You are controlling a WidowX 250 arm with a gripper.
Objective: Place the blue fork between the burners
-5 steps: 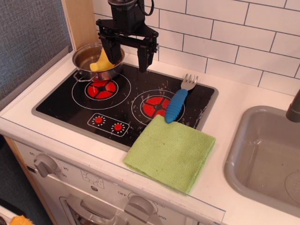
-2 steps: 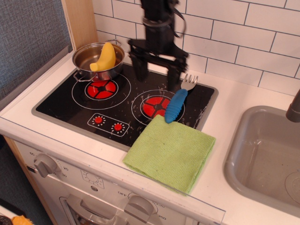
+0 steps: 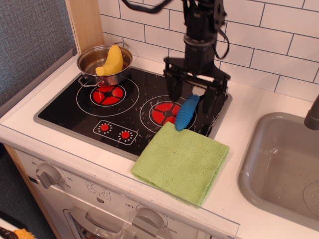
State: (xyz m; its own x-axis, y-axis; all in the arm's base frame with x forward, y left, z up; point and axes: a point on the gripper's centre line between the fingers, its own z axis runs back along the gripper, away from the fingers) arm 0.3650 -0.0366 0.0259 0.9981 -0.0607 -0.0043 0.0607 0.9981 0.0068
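The blue fork [image 3: 186,112] lies on the black cooktop [image 3: 65,110], its ribbed handle over the right edge of the right burner [image 3: 165,113] and its lower end touching the green cloth. Its grey head is hidden behind my gripper. My gripper [image 3: 191,102] is open and hangs right over the fork's upper end, one finger [image 3: 173,88] to the left of the handle and one finger [image 3: 210,100] to the right. The left burner [image 3: 107,94] sits in front of the pot.
A steel pot [image 3: 102,65] with a yellow banana toy [image 3: 111,61] stands at the back left of the cooktop. A green cloth [image 3: 182,162] lies over the cooktop's front right corner. Two small red dials [image 3: 115,131] are at the front. A grey sink [image 3: 286,169] is at the right.
My gripper has moved right and down from above the pot to straddle the fork's upper end, covering its grey head. The fork has not moved.
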